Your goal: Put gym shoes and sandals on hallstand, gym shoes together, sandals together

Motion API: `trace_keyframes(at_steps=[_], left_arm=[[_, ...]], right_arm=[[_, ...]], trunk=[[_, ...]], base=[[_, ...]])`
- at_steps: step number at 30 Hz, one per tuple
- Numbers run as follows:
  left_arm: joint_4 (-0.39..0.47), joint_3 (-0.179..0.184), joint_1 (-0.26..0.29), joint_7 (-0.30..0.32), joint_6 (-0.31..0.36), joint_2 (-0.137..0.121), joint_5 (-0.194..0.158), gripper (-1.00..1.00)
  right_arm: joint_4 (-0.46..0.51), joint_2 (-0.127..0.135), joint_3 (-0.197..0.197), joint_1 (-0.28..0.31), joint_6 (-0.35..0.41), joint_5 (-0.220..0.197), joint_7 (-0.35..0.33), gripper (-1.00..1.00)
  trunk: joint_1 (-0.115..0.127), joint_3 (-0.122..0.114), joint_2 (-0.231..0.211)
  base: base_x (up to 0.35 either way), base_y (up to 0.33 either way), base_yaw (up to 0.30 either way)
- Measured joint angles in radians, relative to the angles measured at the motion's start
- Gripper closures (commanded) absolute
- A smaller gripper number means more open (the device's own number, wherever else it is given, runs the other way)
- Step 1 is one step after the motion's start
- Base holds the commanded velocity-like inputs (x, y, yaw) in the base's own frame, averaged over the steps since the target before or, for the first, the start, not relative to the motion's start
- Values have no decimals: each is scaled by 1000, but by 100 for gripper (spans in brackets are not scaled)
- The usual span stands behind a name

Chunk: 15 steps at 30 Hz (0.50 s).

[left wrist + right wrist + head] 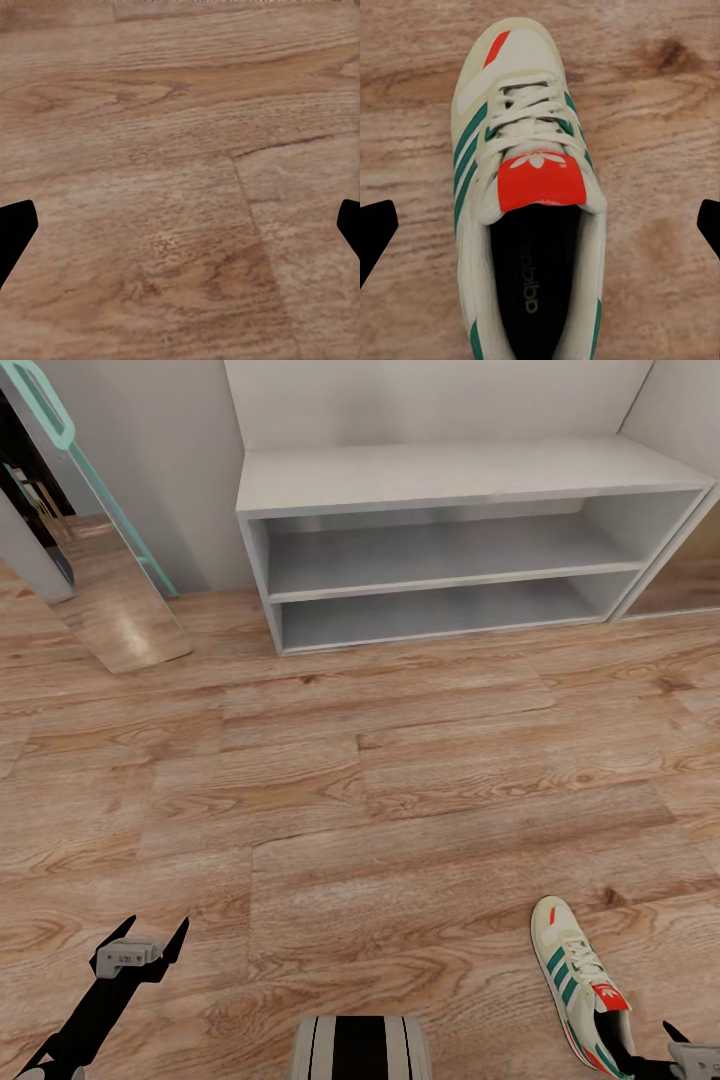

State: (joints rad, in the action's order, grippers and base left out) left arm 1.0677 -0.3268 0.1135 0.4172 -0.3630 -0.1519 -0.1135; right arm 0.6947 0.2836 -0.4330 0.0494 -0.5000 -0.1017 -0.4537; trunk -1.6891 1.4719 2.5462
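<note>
- A gym shoe [529,202] is lined up between the spread fingers of the right gripper [540,225]; the left gripper [140,940] is held apart, empty.
- A descent and closing are called for before carrying to the hallstand [450,475].

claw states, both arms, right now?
Left claw: open, empty, over bare floor.
Right claw: open, holding nothing, above a gym shoe.
</note>
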Motion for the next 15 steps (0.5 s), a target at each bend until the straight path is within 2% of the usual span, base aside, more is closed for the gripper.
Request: trace_keyframes(at_steps=[15], left_arm=[[0, 0, 0, 0, -11, 0, 0, -100]], right_arm=[[-83, 0, 11, 23, -35, 0, 5, -100]], trunk=[[0, 0, 0]], base=[[0, 0, 0]])
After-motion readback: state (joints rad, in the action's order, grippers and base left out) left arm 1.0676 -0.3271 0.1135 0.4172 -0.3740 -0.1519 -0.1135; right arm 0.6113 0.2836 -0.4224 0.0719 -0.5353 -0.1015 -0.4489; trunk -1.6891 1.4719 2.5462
